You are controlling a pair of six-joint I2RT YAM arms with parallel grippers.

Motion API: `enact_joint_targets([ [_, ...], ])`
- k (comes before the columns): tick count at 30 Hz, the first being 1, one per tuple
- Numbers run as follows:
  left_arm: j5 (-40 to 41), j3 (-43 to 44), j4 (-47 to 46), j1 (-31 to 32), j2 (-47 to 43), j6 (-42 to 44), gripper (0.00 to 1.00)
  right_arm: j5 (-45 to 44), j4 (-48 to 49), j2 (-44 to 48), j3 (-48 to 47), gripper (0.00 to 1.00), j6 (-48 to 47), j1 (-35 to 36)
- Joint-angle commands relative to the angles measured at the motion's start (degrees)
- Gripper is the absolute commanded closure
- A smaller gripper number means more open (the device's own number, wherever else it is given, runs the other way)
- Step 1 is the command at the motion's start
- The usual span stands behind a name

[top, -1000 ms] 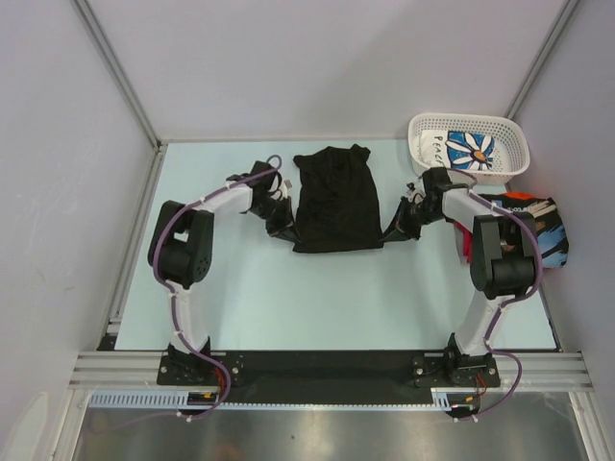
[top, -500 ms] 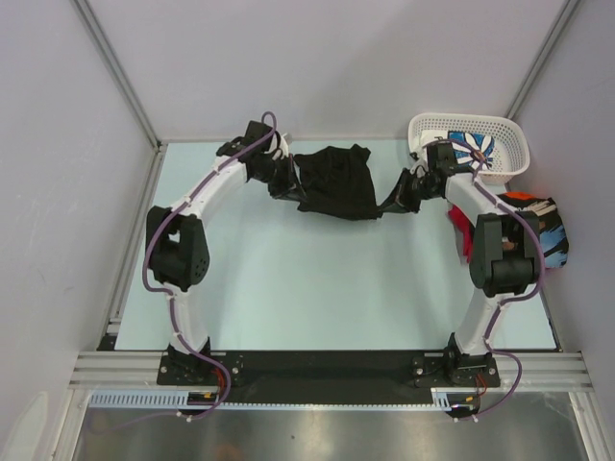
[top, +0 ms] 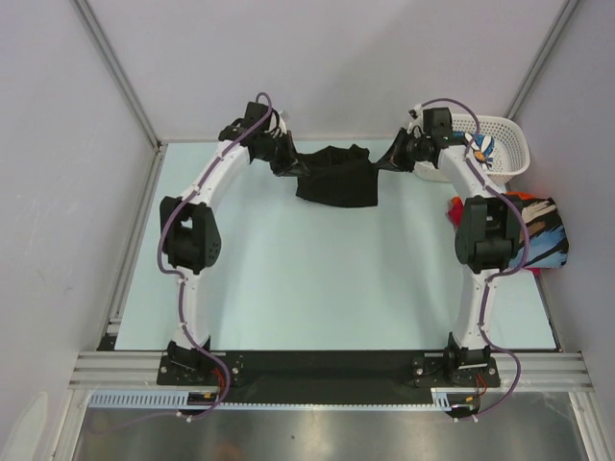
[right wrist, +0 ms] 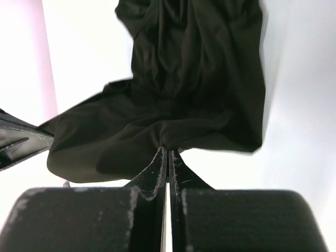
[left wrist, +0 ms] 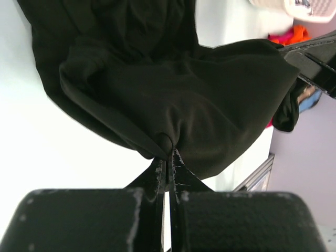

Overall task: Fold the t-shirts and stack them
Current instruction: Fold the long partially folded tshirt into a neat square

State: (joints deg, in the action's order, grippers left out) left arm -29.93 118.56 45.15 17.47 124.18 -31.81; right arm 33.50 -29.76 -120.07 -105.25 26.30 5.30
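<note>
t-shirt (top: 336,181) plain black — basket (top: 519,144) white lattice

Bright, even overhead light; shadows faint. Wrist views: table (left wrist: 31,131) blown out white, shirt (left wrist: 173,94) underexposed, folds barely readable, near foreground soft. Top view sharp.

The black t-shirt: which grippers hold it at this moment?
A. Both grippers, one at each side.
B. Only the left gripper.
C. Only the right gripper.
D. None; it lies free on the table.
A: the wrist views show the left gripper and the right gripper each shut on a pinch of black cloth, and from above the black t-shirt spans between them.
</note>
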Motion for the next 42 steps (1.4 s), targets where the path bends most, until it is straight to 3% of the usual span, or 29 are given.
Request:
enact_joint_targets([
  [1, 0.1, 5.7, -1.8, -1.0, 4.0, -3.4, 1.0, -2.4, 1.4, -6.5, -6.9, 1.0, -0.2, 0.9],
  [13, -3.9, 16.9, -8.8, -5.1, 17.1, -9.1, 1.0, -4.8, 3.3, -22.1, -26.8, 1.0, 2.3, 1.3],
  [24, -9.3, 19.0, -20.4, -6.7, 21.3, -14.2, 1.0, -9.5, 11.7, -23.9, -28.3, 1.0, 4.3, 1.4],
  [25, -10.0, 18.8, -21.8, -6.9, 22.5, -16.0, 0.81, -9.8, 11.8, -24.4, -28.6, 0.97, 4.6, 1.4],
  [26, -11.4, 18.9, -22.1, -7.0, 23.0, -16.6, 0.52, -10.1, 11.7, -24.9, -29.2, 0.88, 4.8, 1.5],
  [27, -11.6, 19.1, -22.2, -7.1, 23.5, -17.0, 0.01, -10.2, 11.7, -26.1, -29.6, 0.74, 4.7, 1.5],
  [30, -11.6, 17.8, -23.5, -7.2, 23.3, -16.5, 0.0, -13.7, 10.8, -26.5, -29.7, 0.57, 4.6, 1.8],
  [31, -11.3, 16.2, -24.2, -7.3, 22.1, -16.1, 0.0, -16.7, 10.9, -26.0, -29.1, 0.39, 4.5, 2.1],
  [34, -11.2, 11.6, -26.5, -7.4, 18.6, -15.6, 0.01, -22.2, 13.6, -22.2, -24.4, 0.33, 2.3, 3.2],
  [39, -11.9, 2.0, -32.6, -7.5, 10.0, -14.4, 0.0, -24.3, 20.4, -13.3, -15.2, 0.34, 0.2, 5.2],
  [40, -12.5, -0.7, -34.0, -7.5, 7.7, -14.0, 0.04, -24.1, 20.8, -12.1, -13.0, 0.35, 0.2, 5.7],
  [41, -13.2, -1.5, -34.2, -7.4, 7.0, -14.0, 0.17, -23.5, 21.2, -10.0, -12.2, 0.38, 0.2, 5.9],
  [42, -14.4, -1.8, -34.3, -7.4, 6.7, -14.0, 0.55, -22.2, 21.0, -9.2, -11.4, 0.49, 0.2, 5.9],
])
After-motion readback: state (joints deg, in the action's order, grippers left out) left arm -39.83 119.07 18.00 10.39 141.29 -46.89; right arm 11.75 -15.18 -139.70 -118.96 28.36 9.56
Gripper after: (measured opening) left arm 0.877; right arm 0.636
